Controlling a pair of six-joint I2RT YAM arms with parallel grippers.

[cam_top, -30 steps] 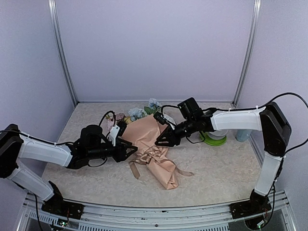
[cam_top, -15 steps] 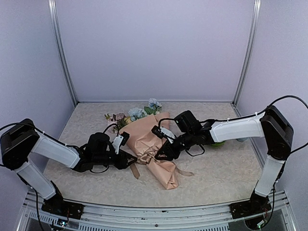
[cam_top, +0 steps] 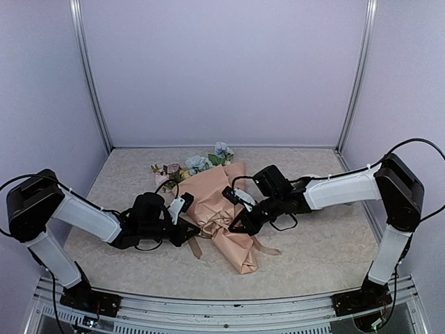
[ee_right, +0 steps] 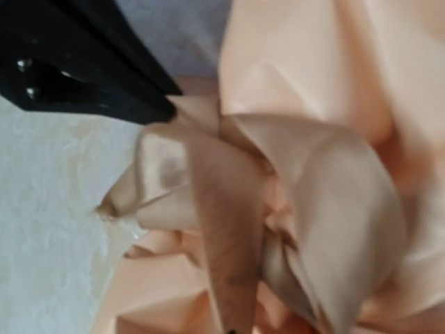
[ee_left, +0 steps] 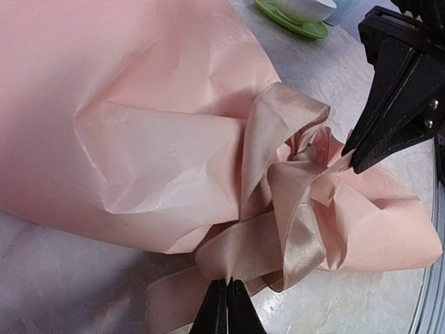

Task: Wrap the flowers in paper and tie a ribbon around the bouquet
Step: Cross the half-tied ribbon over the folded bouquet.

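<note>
Tying the bow now: the ribbon (ee_left: 278,233) sits at the bouquet's (cam_top: 221,209) waist. Left gripper (ee_left: 227,305) is pinched on its near loop, right gripper (ee_left: 353,161) on the far loop. Next, likely, an even outward pull.

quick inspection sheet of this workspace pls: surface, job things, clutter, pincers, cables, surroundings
surface: pale marbled tabletop, nothing spilled that shows
job's things: peach-pink paper cone bouquet lying flat, blooms toward the back; beige satin ribbon looped at its narrow part
clutter: green dish beyond the bouquet
pincers: left pincer shut on a ribbon loop; right pincer shut on the ribbon's far side
cables: black cable arching over the right arm's elbow
surroundings: lilac walls, metal corner posts
</note>
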